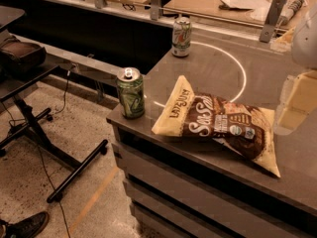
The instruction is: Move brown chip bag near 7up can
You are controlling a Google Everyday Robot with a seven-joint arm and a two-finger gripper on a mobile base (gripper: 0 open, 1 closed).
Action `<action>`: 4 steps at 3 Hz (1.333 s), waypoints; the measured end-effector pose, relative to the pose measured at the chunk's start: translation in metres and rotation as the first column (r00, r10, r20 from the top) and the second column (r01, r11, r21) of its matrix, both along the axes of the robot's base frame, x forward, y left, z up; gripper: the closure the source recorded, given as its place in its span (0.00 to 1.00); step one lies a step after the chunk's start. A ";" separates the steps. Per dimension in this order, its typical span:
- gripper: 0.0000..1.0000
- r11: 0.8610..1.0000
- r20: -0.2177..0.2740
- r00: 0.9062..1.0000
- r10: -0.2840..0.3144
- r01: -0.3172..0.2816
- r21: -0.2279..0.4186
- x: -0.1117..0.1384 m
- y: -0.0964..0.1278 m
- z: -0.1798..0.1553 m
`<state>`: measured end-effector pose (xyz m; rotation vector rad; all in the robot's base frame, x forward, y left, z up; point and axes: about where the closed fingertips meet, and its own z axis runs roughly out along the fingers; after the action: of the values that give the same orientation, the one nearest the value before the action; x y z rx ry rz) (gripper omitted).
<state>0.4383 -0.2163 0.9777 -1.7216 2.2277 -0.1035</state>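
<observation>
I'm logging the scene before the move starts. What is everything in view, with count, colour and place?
brown chip bag: one, dark brown, pale yellow ends, flat near counter's front edge
7up can: one, pale silver-green, upright at counter's far corner
green can: one, dark green, upright at left front corner
counter: one, grey, white arc on top
black stand: one, floor at left
shoe: one, dark, bottom left
gripper: one, cream, right edge, above the counter
</observation>
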 end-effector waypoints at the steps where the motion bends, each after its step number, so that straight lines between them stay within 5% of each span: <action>1: 0.00 1.000 0.000 1.000 0.000 0.000 0.000 0.000 0.000 0.000; 2: 0.00 1.000 -0.051 0.998 -0.029 0.029 -0.011 0.006 -0.001 -0.025; 4: 0.00 0.997 -0.192 0.979 -0.072 0.075 0.011 0.028 0.005 -0.113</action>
<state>0.4663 -0.2112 0.8643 -1.7040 2.4217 0.0686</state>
